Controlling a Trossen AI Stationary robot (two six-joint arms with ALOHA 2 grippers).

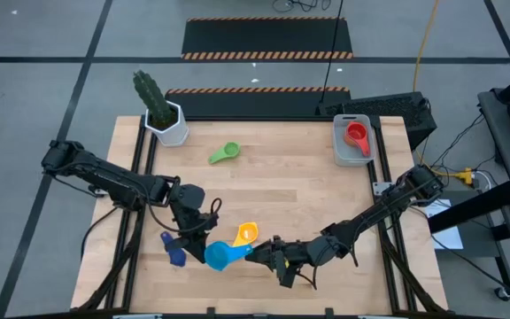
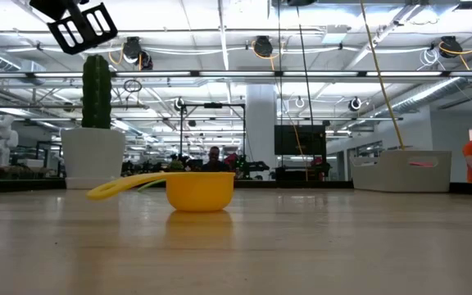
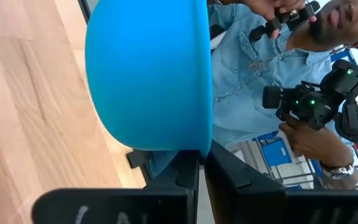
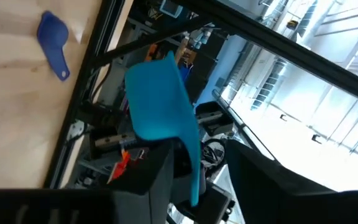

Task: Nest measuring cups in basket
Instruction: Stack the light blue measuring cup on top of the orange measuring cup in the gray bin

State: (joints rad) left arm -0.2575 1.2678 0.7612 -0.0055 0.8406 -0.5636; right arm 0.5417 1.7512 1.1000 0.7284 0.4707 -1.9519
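Wooden desk [image 1: 308, 204] near edge: left claw [image 1: 209, 245] pinches the light blue cup [image 1: 219, 255] by its rim. Its handle points toward the right claw [image 1: 268, 257], whose jaws straddle the handle, slightly spread; the basket [image 1: 354, 152] sits at the far right corner.

Overhead, table-level, two close wrist views

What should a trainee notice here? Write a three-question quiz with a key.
1. True or false: the red cup lies in the basket.
2. Which cup is the left gripper shut on? A dark blue cup. B light blue cup. C yellow cup.
3. Fill in: the green cup lies on the ___, outside the basket.
Key: 1 true. 2 B. 3 table.
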